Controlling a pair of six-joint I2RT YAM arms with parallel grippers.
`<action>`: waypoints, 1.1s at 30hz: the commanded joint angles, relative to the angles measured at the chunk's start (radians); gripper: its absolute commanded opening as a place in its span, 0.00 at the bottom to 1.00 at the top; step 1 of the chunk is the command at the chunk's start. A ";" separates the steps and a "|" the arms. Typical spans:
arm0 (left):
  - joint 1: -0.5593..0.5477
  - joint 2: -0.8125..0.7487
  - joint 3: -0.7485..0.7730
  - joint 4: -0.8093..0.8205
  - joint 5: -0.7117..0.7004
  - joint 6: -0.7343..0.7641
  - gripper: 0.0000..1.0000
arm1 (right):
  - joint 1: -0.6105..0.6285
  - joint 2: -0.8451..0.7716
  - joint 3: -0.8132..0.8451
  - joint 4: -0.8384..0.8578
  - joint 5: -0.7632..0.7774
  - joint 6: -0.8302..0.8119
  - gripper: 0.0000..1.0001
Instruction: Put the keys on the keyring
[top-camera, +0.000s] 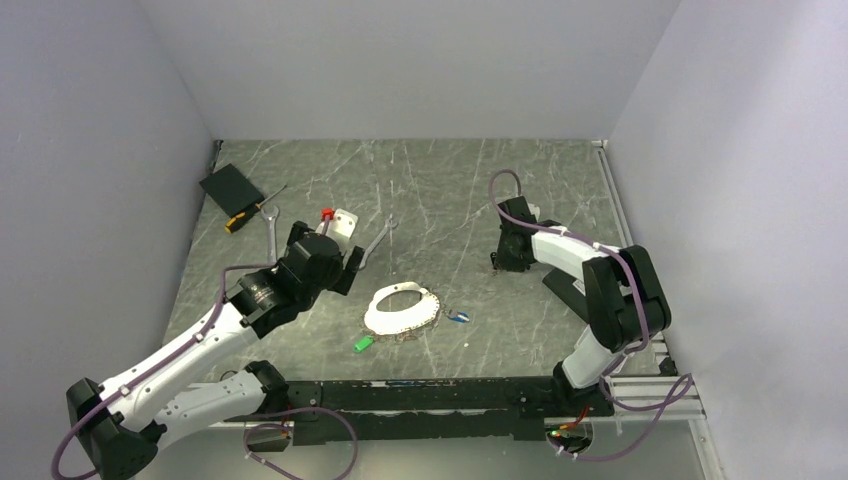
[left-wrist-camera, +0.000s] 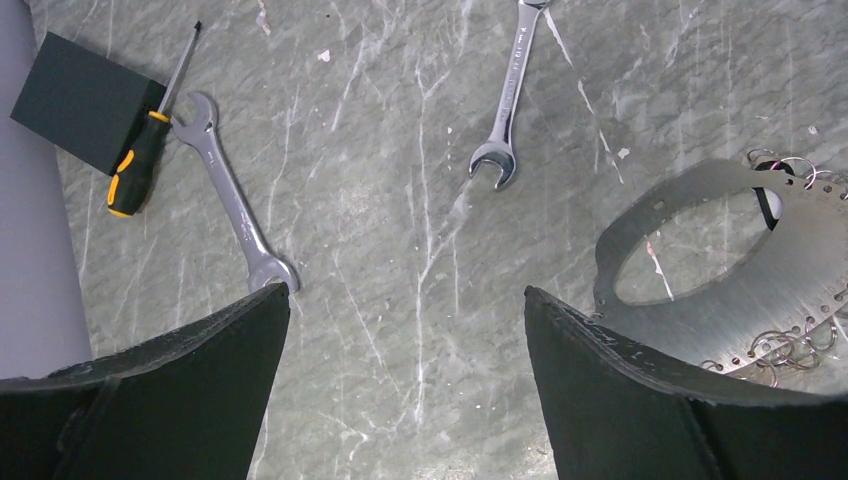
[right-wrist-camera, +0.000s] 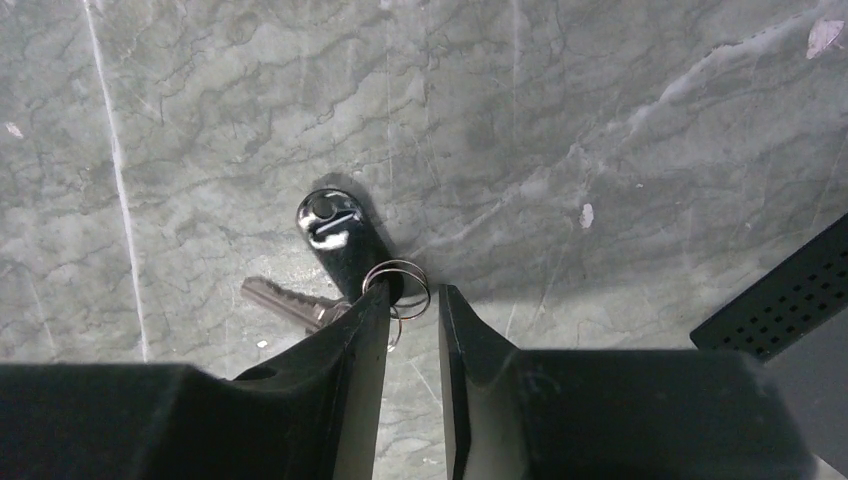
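Right claw (right-wrist-camera: 415, 292) is nearly pressed together with a narrow gap. The black key (right-wrist-camera: 335, 235) lies just ahead of its tips, split ring (right-wrist-camera: 398, 288) at the left tip; can't tell if it's pinched. Suggest nipping the ring, not the glossy fob, and lifting slowly. Left claw (left-wrist-camera: 407, 292) is spread and empty. The keyring (left-wrist-camera: 700, 320) lies just to its right: a flat silvery perforated band with small rings along its edge. Green key (top-camera: 362, 343) and blue key (top-camera: 458, 315) lie between the claws on the bench (top-camera: 450, 200).
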 joint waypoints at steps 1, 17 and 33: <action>0.002 -0.007 0.039 0.011 -0.028 0.002 0.91 | 0.004 0.011 0.000 0.026 0.029 -0.017 0.27; 0.003 -0.032 0.038 0.014 -0.020 0.003 0.91 | 0.004 -0.049 0.053 0.008 0.050 -0.040 0.00; 0.003 -0.117 0.016 0.068 0.169 0.046 0.89 | 0.091 -0.230 0.131 0.066 0.015 -0.141 0.00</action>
